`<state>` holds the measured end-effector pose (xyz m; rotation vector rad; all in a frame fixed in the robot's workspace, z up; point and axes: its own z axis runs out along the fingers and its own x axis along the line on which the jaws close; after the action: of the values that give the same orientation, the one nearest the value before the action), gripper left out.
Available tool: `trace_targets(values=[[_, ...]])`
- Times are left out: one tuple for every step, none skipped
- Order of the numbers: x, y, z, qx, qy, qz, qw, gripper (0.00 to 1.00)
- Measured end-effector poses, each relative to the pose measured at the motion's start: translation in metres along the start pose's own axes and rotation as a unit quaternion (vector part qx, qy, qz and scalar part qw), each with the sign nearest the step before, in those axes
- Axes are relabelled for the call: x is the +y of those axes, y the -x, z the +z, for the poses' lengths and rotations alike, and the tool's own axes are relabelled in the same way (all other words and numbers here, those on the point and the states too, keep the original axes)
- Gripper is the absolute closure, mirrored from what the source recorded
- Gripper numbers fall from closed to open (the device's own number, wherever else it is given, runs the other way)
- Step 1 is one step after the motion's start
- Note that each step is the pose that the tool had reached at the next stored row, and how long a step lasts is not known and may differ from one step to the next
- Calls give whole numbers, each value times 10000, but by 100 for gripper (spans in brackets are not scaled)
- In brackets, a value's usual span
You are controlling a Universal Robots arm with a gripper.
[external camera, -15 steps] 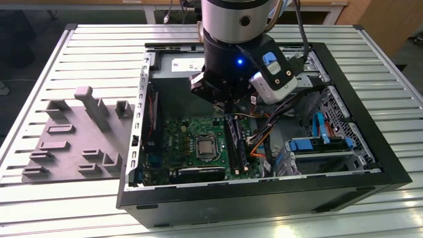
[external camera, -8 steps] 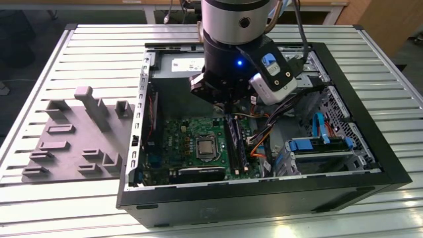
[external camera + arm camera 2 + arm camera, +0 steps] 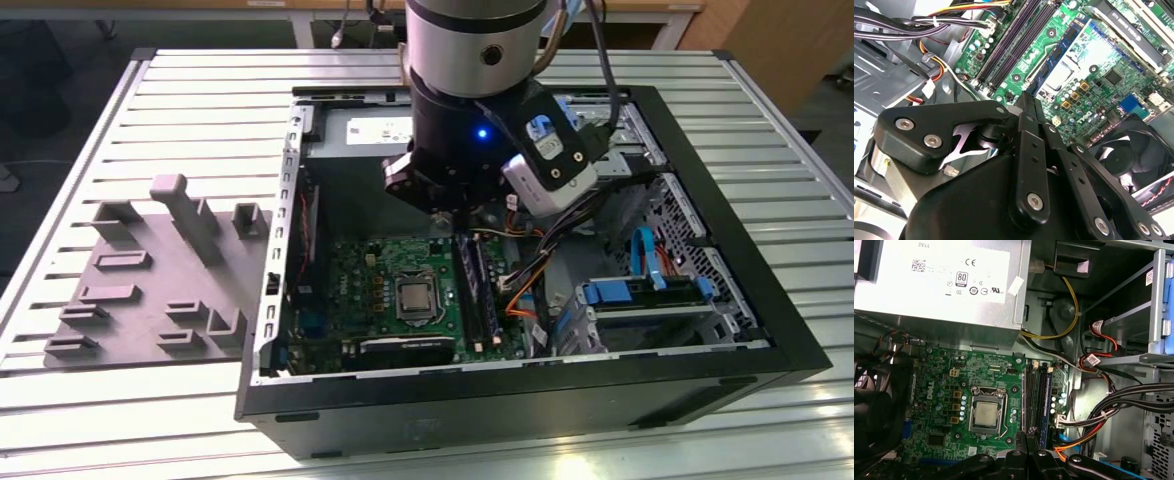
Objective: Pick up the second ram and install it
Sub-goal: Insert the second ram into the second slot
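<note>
My gripper (image 3: pixel 445 212) hangs inside the open computer case (image 3: pixel 534 395), over the far end of the green motherboard (image 3: pixel 387 270). In both wrist views its black fingers (image 3: pixel 1029 150) are drawn together, shut on a thin dark stick, the second ram (image 3: pixel 1025 97), reaching out lengthwise from the tips (image 3: pixel 1032 432) over the board. The long black memory slots (image 3: pixel 1036 400) lie just ahead of the tips, beside the silver processor (image 3: pixel 986 412). One slot carries a bluish strip (image 3: pixel 1047 405). The ram is held above the board, apart from the slots (image 3: pixel 1014 42).
A silver power supply (image 3: pixel 944 280) fills the case's far end. Bundled cables (image 3: pixel 1114 415) run beside the slots, and a black fan (image 3: pixel 1134 150) sits near the board. A grey fixture with blocks and posts (image 3: pixel 147 290) lies on the slatted table at the exterior view's left.
</note>
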<state>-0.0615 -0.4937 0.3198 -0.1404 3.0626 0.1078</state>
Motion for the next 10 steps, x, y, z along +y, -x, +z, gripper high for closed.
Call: trace_targets(values=[[-1, 0, 9, 0, -1, 2, 10000, 88], [-1, -1, 19, 0, -1, 5, 10000, 88], [-2, -2, 28, 0, -1, 7, 10000, 88], [-2, -2, 36, 0, -1, 9, 10000, 88], [-3, -3, 44, -1, -1, 12, 10000, 88], [-3, -4, 51, -1, -2, 14, 10000, 88], [-4, -4, 57, -1, -2, 17, 10000, 88], [-4, -5, 64, -1, -2, 20, 10000, 88], [-5, -5, 71, -1, -3, 24, 10000, 88], [-5, -6, 77, -1, -4, 26, 10000, 88]])
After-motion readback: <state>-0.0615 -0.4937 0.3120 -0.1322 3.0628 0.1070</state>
